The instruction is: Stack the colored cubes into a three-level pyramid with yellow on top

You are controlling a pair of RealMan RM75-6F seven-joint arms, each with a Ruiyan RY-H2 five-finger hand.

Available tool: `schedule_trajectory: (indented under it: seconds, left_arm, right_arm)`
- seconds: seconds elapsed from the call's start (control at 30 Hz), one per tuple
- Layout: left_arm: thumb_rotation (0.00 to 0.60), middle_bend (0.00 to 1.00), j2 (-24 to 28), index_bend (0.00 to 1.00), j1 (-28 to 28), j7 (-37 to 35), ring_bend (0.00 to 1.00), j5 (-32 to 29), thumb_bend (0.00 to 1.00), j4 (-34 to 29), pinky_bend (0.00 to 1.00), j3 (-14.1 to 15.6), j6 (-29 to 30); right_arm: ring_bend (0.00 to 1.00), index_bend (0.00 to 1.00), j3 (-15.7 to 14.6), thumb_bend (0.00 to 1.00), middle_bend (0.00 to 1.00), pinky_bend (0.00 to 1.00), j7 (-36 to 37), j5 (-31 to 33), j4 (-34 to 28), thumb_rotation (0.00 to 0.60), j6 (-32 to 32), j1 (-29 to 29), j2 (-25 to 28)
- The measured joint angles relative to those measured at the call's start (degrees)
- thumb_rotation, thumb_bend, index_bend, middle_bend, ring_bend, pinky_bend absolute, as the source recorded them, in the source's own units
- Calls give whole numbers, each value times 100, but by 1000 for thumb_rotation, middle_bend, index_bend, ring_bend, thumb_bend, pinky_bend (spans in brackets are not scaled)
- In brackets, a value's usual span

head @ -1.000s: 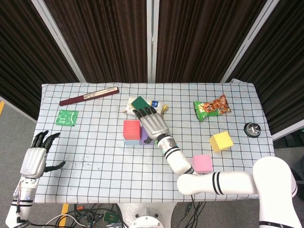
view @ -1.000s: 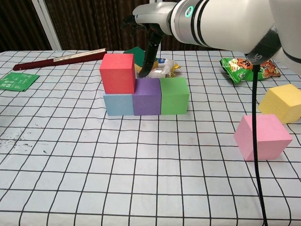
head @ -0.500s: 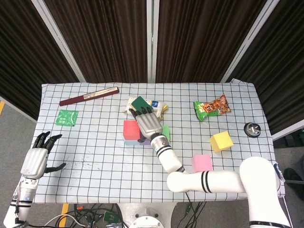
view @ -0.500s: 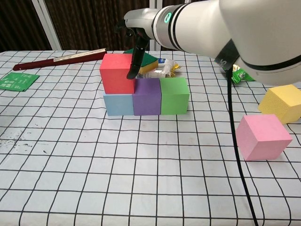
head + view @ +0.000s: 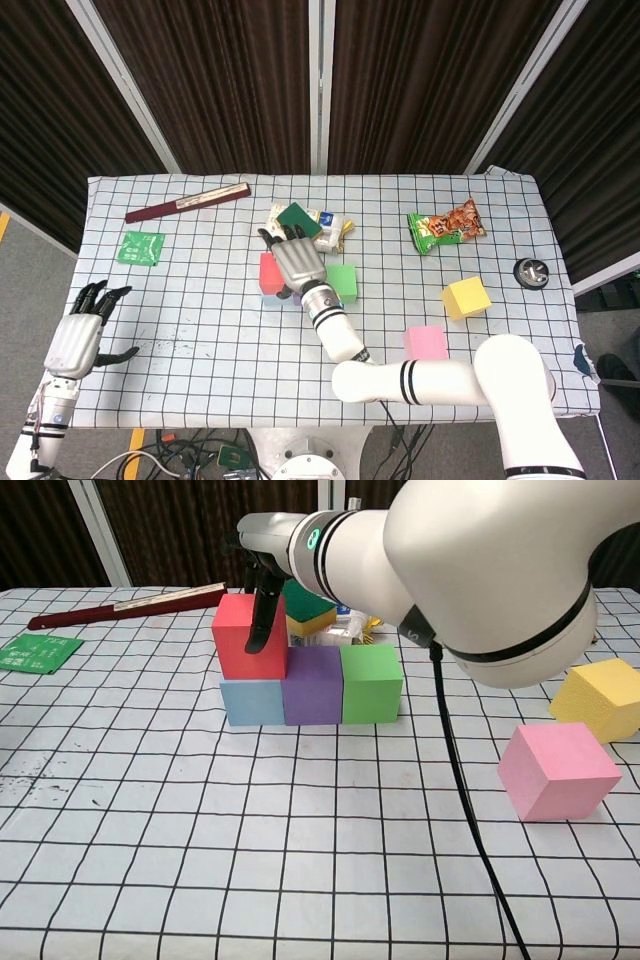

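- Far left, the left hand (image 5: 78, 335) hangs off the table's edge, fingers spread apart, nothing in it.
- On the checked tablecloth (image 5: 300, 860), a green packet (image 5: 35, 652) lies flat at the left, with a dark red folded fan (image 5: 130, 605) further back.
- Now the build: three cubes sit in a row, touching side to side, with the light blue cube (image 5: 250, 701) on the left, the purple cube (image 5: 314, 685) in the middle and the green cube (image 5: 371, 683) on the right.
- The red cube (image 5: 240, 638) stands on the second level, over the light blue one.
- The right hand (image 5: 294, 264) is over the stack, palm down; in the chest view one dark fingertip (image 5: 257, 640) comes down in front of the red cube's front face. Whether it is touching I cannot tell, and how the other fingers lie stays hidden. It holds no cube.
- Just behind the stack lies a pile of snack wrappers with a dark green box (image 5: 298, 218) on top.
- Further right, the pink cube (image 5: 556, 770) sits alone near the front edge, well apart from the stack.
- The yellow cube (image 5: 602, 698) is behind it to the right, tilted askew to the grid.
- At the back a green snack bag (image 5: 446, 226) lies flat, and a small black round object (image 5: 530, 272) sits near the right edge.
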Motion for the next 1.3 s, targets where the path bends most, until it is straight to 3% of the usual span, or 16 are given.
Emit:
schedule_trajectory:
  seconds: [0.33,0.7,0.97,1.3]
  left_arm:
    - [600,182,-49,155,13,92,25,12,0,28,37,-35,42]
    - [600,182,-209,155,78,128,25,8,0,199,37,-133,221]
    - [600,182,-256,154,75,183,25,6,0,226,37,-143,197]
    - [600,182,-291,154,60,137,25,45,0,261,36,-142,173]
  right_arm:
    - [23,0,79,66,409,0,-24,-318,148,600,277,-36,-239]
    - [33,0,180,90,426,0,-12,-604,-272,600,362,-230,34]
    - [33,0,-40,92,430,0,-6,-1032,-751,600,261,-479,500]
    - [33,0,-210,91,436,0,287,-1179,-756,600,24,-710,603]
